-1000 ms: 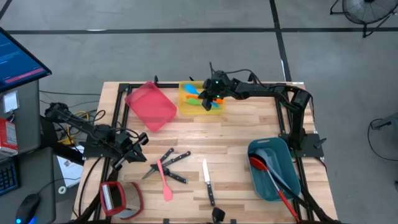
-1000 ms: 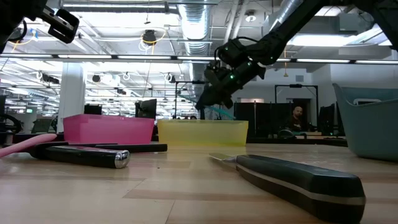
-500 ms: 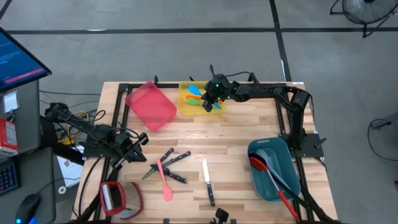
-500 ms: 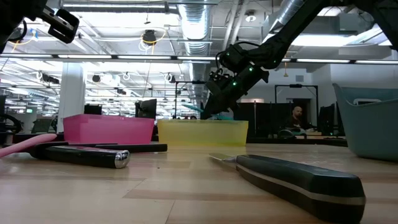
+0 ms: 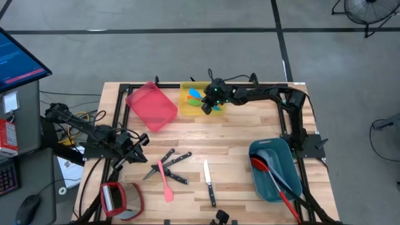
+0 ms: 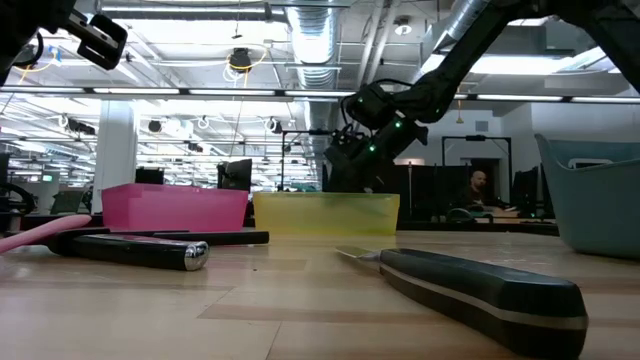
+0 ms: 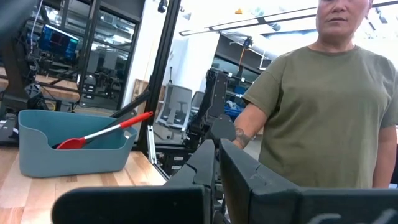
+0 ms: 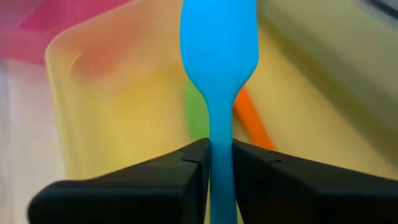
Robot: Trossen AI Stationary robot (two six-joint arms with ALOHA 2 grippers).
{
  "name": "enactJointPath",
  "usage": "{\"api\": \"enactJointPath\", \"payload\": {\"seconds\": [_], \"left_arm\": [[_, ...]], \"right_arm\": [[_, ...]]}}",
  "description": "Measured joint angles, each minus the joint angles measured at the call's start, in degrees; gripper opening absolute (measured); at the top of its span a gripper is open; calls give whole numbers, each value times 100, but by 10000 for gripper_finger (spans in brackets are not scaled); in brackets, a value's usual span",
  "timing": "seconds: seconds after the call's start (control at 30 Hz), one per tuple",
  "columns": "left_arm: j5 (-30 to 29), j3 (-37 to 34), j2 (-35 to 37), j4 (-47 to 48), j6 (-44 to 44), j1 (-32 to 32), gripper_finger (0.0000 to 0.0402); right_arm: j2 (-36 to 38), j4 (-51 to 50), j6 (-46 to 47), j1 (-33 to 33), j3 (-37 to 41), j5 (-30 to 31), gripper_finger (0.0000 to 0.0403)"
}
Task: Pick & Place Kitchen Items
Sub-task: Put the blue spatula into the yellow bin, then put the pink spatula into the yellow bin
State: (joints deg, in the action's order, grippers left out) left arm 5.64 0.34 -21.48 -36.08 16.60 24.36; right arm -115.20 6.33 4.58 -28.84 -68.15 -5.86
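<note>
The right gripper (image 5: 210, 100) is reaching over the yellow bin (image 5: 187, 111) at the far edge of the table, its two dark fingers (image 8: 149, 177) clamping the thin handle of a blue spatula (image 8: 219, 56). The smooth, rounded blade is sticking out past the fingertips, over the bin's translucent, glossy interior. Beneath it, on the bin floor, a green spatula (image 8: 193, 115) and an orange spatula (image 8: 252, 127) are lying — partly hidden by the blue handle.

The left gripper (image 5: 134, 150) is waiting near the table's left edge, well apart from the bins; its fingers are pressing together on nothing.

On the pale, striped wooden table (image 5: 237, 134), a pink spatula (image 5: 164, 181) is lying across a loose cluster of black-handled knives (image 5: 175, 161), with another steel-bladed knife (image 5: 208, 181) just beside them. The red-pink bin (image 5: 151, 106) is sitting tilted next to the yellow one. The teal bin (image 5: 275, 170) at the right is holding a red spoon (image 5: 275, 181) — its long handle is leaning over the rim.
</note>
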Motion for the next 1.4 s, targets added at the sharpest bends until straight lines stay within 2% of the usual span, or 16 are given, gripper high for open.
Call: {"api": "enactJointPath", "payload": {"seconds": [0.23, 0.4, 0.6, 0.73, 1.1, 1.4], "left_arm": [[1, -1, -1, 1, 0, -1, 8], [1, -1, 1, 1, -2, 0, 8], [1, 0, 1, 1, 0, 0, 8], [1, -1, 0, -1, -1, -1, 8], [1, 0, 0, 1, -2, -1, 8], [0, -1, 1, 1, 0, 0, 8]], "right_arm": [[1, -18, 0, -7, -1, 19, 83], [124, -56, -2, -7, -22, -1, 127], [689, -467, -46, 26, -453, -16, 198], [1190, -606, -62, 115, -765, -27, 227], [2463, -615, -153, 688, -954, -180, 224], [2785, -223, -153, 1408, -950, -180, 208]]}}
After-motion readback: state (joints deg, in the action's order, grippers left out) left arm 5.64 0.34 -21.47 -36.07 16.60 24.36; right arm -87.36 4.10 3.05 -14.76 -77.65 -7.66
